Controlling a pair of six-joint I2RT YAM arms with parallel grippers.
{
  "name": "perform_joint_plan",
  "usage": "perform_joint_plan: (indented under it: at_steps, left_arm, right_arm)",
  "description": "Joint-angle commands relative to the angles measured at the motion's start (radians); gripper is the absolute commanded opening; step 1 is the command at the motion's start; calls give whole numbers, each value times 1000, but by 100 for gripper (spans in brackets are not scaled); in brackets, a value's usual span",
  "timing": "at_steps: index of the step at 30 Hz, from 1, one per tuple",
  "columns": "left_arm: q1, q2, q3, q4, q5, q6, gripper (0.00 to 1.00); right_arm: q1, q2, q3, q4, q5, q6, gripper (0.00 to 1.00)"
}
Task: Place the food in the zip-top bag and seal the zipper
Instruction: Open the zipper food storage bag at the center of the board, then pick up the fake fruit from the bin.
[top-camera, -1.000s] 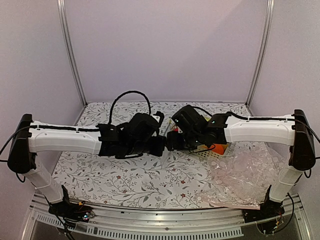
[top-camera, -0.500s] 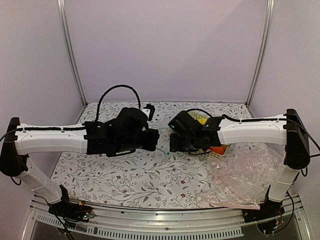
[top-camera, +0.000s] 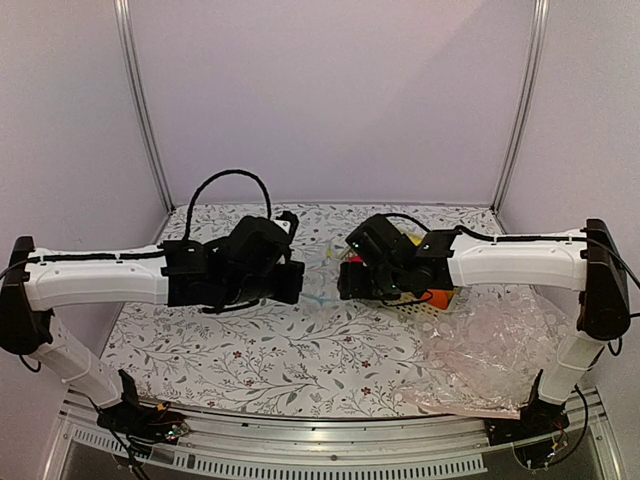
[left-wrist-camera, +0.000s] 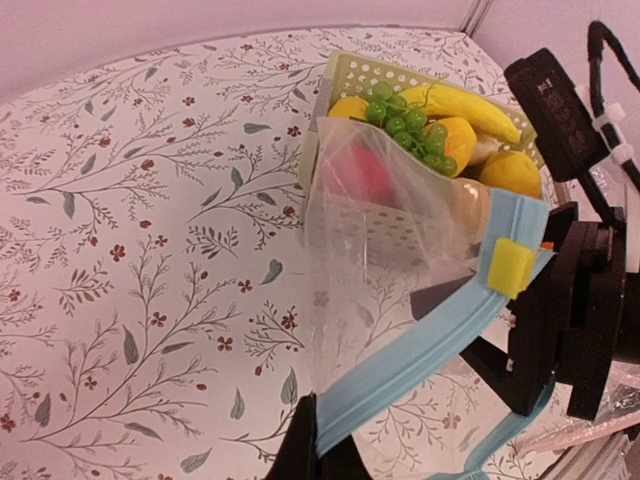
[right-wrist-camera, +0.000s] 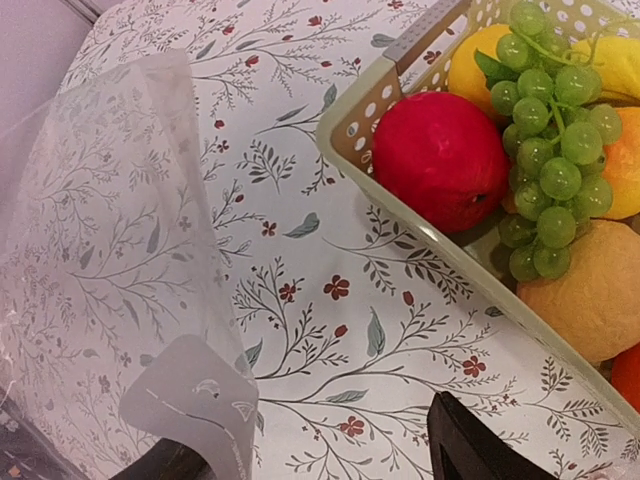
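The zip-top bag (left-wrist-camera: 385, 235) hangs clear between my two grippers, above the table. My left gripper (left-wrist-camera: 322, 442) is shut on the zipper (left-wrist-camera: 420, 350), the light blue strip running up to a yellow slider (left-wrist-camera: 512, 267) beside my right gripper (left-wrist-camera: 560, 330). My right gripper (right-wrist-camera: 320, 465) has its jaws wide apart, and a corner of the bag (right-wrist-camera: 190, 400) lies over its left finger. The food sits in the basket (left-wrist-camera: 345, 75): a rounded bright yellow fruit (left-wrist-camera: 512, 172) and an orange-yellow one (left-wrist-camera: 456, 135). In the top view the grippers (top-camera: 297, 281) (top-camera: 347, 281) face each other.
The perforated basket (right-wrist-camera: 360, 110) also holds a red fruit (right-wrist-camera: 440, 160), green grapes (right-wrist-camera: 550, 110) and a banana (left-wrist-camera: 470, 100). A large pinkish clear plastic sheet (top-camera: 490, 350) lies at the front right. The floral table cover (top-camera: 270, 360) stretches to the left.
The grippers were touching; my left gripper has drawn back to the left with the blue strip, opening a gap. The right gripper stayed near the basket.
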Motion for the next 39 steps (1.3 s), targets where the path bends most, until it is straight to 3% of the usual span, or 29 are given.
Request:
perform_joint_plan:
  at_steps: [1, 9, 17, 23, 30, 39]
  left_arm:
    - [41, 36, -3, -57, 4, 8, 0]
    - [76, 182, 44, -42, 118, -13, 0]
    - [86, 199, 53, -4, 152, -21, 0]
    - [90, 197, 63, -5, 181, -20, 0]
    - [90, 183, 61, -11, 194, -22, 0]
    - [89, 179, 65, -25, 186, -18, 0]
  right_arm:
    - [-26, -23, -8, 19, -128, -57, 71]
    - [-21, -152, -100, 136, -238, -90, 84]
    - [-24, -352, -208, 155, -255, -105, 94]
    - [-59, -387, -199, -28, -67, -96, 93]
    - [-198, -368, -183, -178, -11, -127, 93]
    - [-383, -249, -172, -190, -118, -219, 81]
